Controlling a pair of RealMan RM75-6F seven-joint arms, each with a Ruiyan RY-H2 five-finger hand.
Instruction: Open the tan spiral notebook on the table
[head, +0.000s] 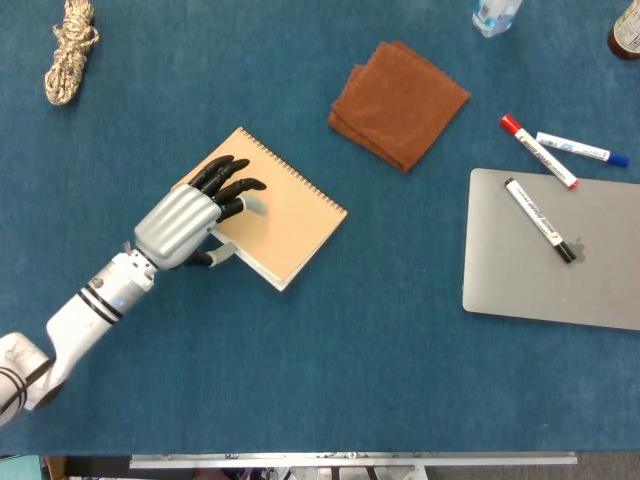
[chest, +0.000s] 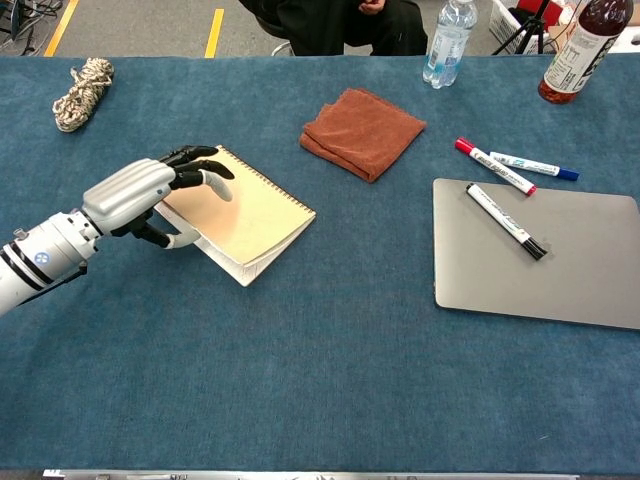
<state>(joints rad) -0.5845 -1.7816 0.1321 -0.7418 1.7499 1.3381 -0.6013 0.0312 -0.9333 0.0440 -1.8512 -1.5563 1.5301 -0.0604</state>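
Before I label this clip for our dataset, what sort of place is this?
Probably a lab or workshop test table: a blue-covered table laid out with a notebook, laptop and markers, yellow floor lines behind, and someone seated at the far side.

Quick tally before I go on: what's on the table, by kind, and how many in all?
Notebook: 1
Cloth: 1
Rope: 1
Laptop: 1
Markers: 3 (red cap, blue cap, black cap on the laptop)
Bottles: 2 (clear, brown)
Total: 9
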